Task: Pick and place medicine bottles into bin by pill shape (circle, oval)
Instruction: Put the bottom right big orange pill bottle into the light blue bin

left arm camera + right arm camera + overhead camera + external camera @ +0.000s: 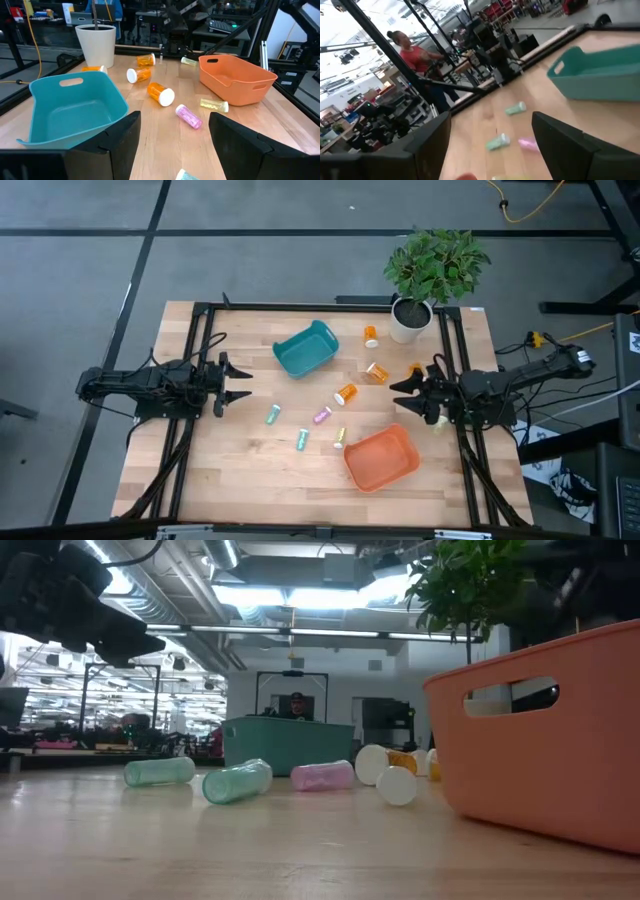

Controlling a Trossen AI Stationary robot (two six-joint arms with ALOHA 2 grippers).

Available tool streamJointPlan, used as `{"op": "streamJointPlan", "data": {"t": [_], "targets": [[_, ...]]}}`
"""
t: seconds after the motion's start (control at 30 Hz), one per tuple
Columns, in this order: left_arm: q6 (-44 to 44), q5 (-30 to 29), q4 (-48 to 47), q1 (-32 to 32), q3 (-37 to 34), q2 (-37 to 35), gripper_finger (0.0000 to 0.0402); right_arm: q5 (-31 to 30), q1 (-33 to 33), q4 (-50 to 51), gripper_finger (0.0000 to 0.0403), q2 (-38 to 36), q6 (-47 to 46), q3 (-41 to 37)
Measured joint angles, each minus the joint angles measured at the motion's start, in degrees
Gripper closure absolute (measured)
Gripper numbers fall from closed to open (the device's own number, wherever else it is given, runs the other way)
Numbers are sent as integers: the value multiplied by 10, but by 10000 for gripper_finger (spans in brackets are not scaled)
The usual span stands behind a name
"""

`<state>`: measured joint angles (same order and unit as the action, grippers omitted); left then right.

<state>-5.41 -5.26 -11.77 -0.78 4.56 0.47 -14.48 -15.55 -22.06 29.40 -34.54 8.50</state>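
Both grippers, left point(240, 383) and right point(398, 397), hang spread and empty at the table sides, bottles point(345, 393) lying loose between teal bin point(305, 349) and orange bin point(381, 459); risk: bottles rolling away when nudged.

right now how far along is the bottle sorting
Nothing looks sorted: the teal bin and orange bin both appear empty. Nothing is in hand; the left gripper and right gripper sit open at the table's sides. All the medicine bottles lie loose on the wood.
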Motion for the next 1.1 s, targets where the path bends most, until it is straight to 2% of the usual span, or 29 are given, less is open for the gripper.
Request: {"op": "streamJointPlan", "data": {"t": [0.17,0.4,0.63,0.93,1.1], "targets": [[0,0,0,0,0,0,172,-6,0,90,123,35,46,79],[1,-3,0,0,0,0,172,-9,0,322,123,57,53,198],[1,-20,1,0,0,0,172,-54,0,411,123,60,44,221],[0,-21,1,0,0,0,172,-54,1,505,123,81,-79,222],[-3,-21,1,0,0,0,172,-63,1,594,123,93,-205,222]]}}
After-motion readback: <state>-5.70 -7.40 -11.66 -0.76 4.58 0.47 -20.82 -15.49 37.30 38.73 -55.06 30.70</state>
